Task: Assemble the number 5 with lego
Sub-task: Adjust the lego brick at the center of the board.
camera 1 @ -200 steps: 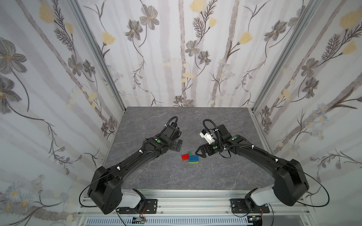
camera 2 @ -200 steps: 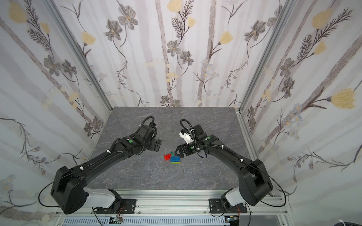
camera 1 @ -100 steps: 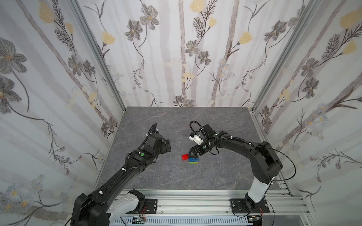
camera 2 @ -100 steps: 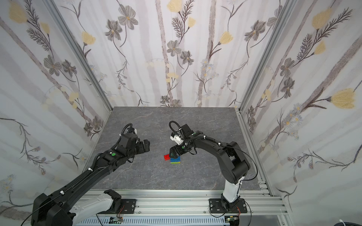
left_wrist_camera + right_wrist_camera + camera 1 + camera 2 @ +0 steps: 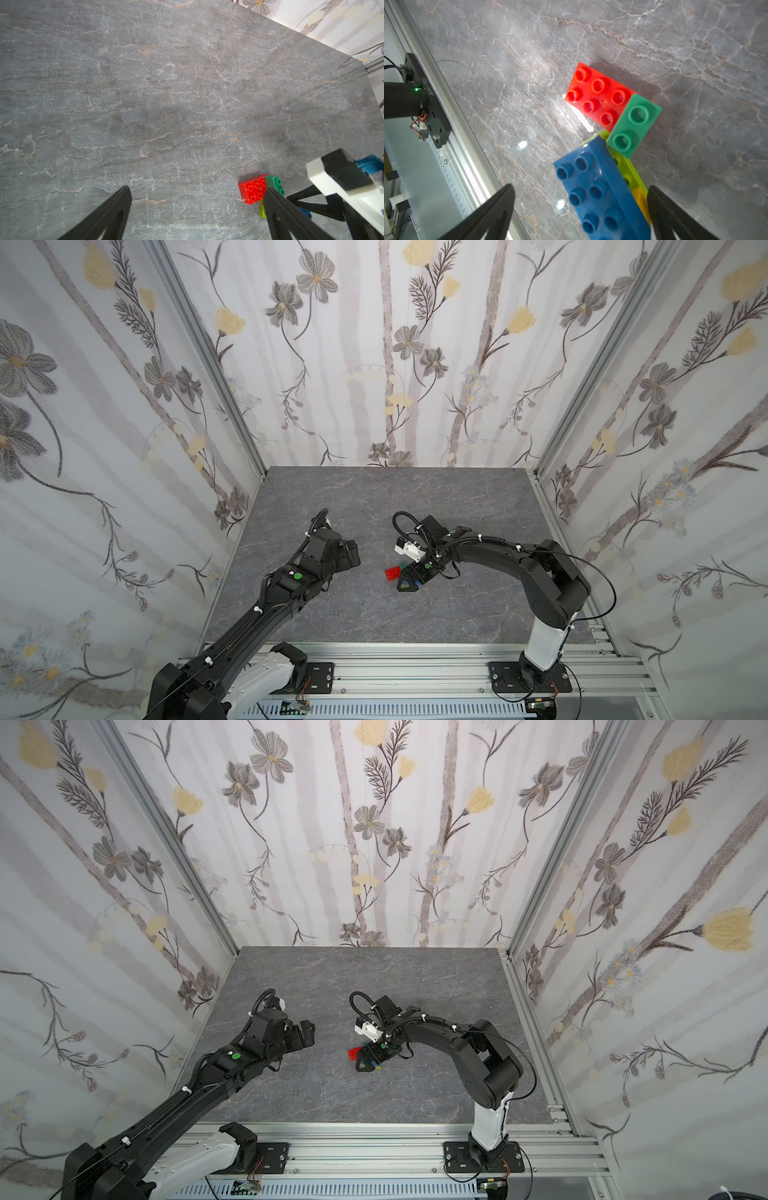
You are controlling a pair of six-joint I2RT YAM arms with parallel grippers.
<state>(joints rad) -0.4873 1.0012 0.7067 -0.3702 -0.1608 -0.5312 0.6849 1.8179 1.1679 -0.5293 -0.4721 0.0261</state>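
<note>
The right gripper (image 5: 580,216), jaws apart, straddles the blue brick (image 5: 600,191) lengthwise, far nearer the lego than the left gripper (image 5: 197,216), also wide apart.

A: Where do the overhead views stand?

B: High above my base rail, side by side, both tilted down at the grey table (image 5: 415,497) and the flowered walls; both top views share almost the whole scene, set far back.

A: And the wrist views?

B: Each looks out along my fingers. My left wrist camera sits well above the slab, taking in the brick figure (image 5: 254,191) from a distance. My right wrist camera hangs close over the same figure (image 5: 600,97), facing the rail side.
</note>
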